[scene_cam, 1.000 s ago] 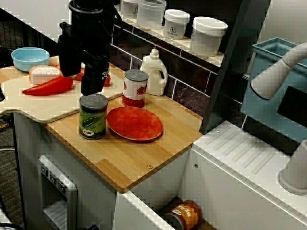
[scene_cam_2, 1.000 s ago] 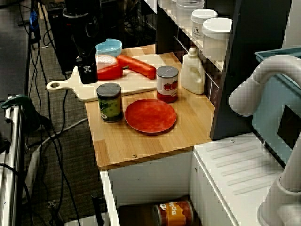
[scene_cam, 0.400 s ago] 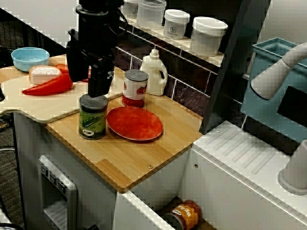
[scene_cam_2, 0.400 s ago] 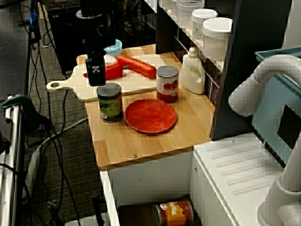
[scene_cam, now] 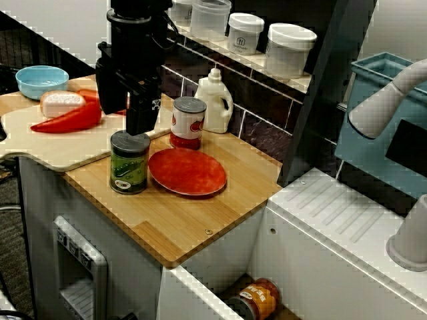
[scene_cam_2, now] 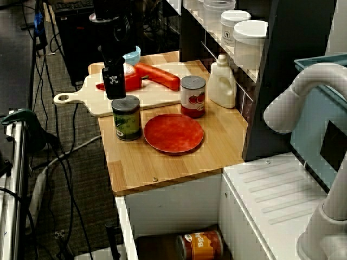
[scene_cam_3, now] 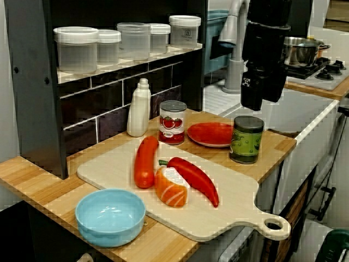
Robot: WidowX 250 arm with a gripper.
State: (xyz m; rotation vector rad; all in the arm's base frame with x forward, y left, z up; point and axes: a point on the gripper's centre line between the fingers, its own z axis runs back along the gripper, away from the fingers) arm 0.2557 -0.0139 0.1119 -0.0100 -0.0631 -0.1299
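Hovering over green can (scene_cam: 129,162), left of centre in view from counter's front. Gripper (scene_cam: 138,128) sits just above lid; view from board end shows thin gap, no contact. Change from a second ago: I stand further right and off cutting board (scene_cam: 60,152), now lined up with can. Can itself unmoved, upright on wooden counter (scene_cam: 180,227), just beside red plate (scene_cam: 187,171), tomato can (scene_cam: 188,123) behind. Finger spread: wide open, nothing held between. Red pepper (scene_cam: 67,121) on board untouched.
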